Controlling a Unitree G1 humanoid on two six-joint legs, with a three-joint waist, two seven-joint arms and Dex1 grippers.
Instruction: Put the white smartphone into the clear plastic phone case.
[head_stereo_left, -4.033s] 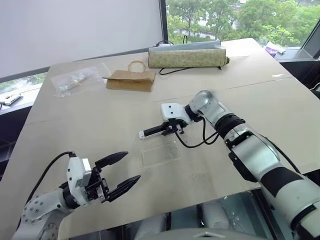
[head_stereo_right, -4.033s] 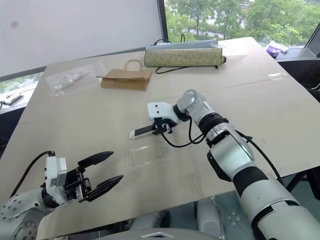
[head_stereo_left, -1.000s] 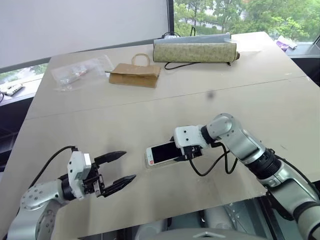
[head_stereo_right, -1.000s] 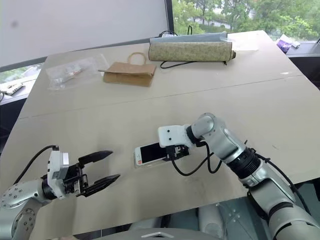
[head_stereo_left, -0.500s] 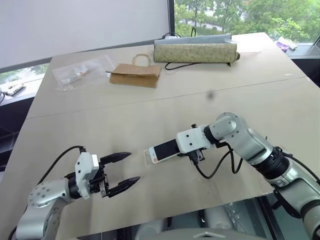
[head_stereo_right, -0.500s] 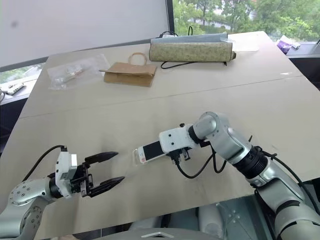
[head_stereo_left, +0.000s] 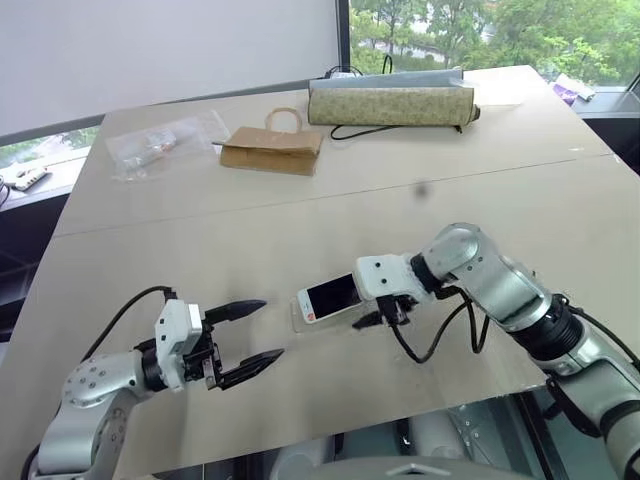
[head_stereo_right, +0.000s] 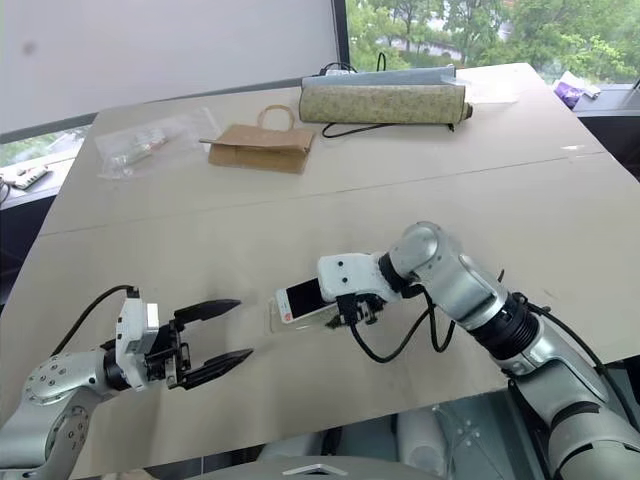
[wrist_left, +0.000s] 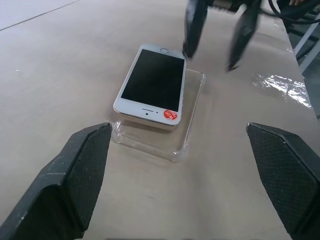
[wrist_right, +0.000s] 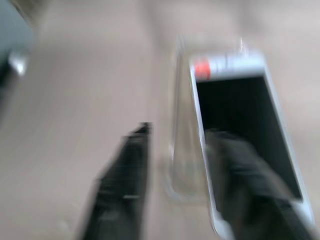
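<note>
A: Item one, white phone (wrist_left: 151, 87). Where did it lie?

B: Screen up on the clear case (wrist_left: 165, 131), skewed across it and propped on one side wall, not seated. One long side of the case showed bare beside it. Both sat on the bench (head_stereo_left: 300, 200) near its front edge.

A: Item two, right pincer (wrist_left: 215, 44)?

B: Fingers apart, gripping nothing. They hung at the phone's button end, one tip at the phone's corner, the other off to the side over the bench; whether the tip touched, I could not tell.

A: Item three, left pincer (head_stereo_left: 245, 335)?

B: Spread wide, empty, near the phone's other end with bare bench between.

A: Hazards?

B: Likely three. A press on one end could tip the phone or slide the light case along the bench, since nothing braced it. A push toward the front could send both off the edge. And a downward press while the phone sat askew might catch a corner on the wall and spring it out.
</note>
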